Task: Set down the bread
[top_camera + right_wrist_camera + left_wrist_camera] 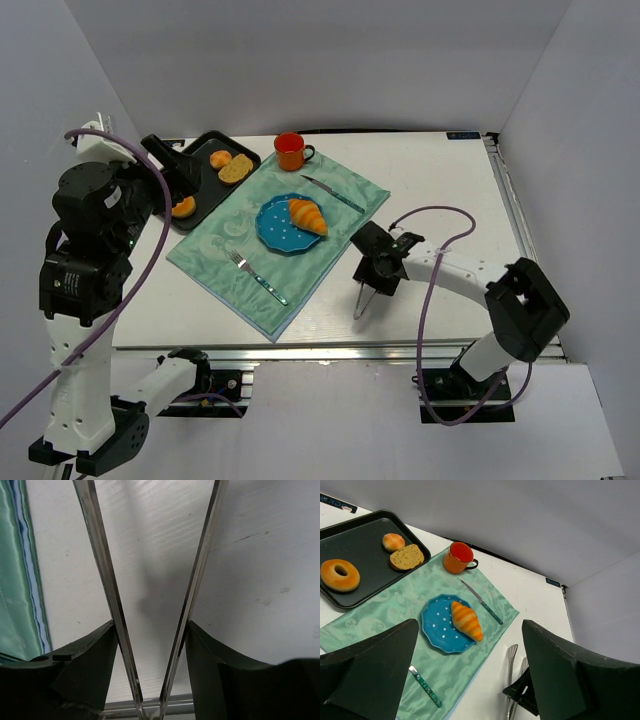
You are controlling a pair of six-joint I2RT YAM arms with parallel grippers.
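Bread (308, 216) is sitting on the blue plate (272, 226); right pincer (372, 283) is gripping empty tongs (360, 305) off to the plate's right, so we're aiming not to nudge it.

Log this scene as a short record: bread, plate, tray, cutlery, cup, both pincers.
bread: croissant lying on the blue plate, toward its right side
plate: on the green placemat
tray: black tray, far left, holding donut, bun, bread slice
cutlery: fork near side of the plate, knife far side
cup: orange cup, on the placemat's far corner
left pincer: open, empty
right pincer: holding metal tongs over bare table
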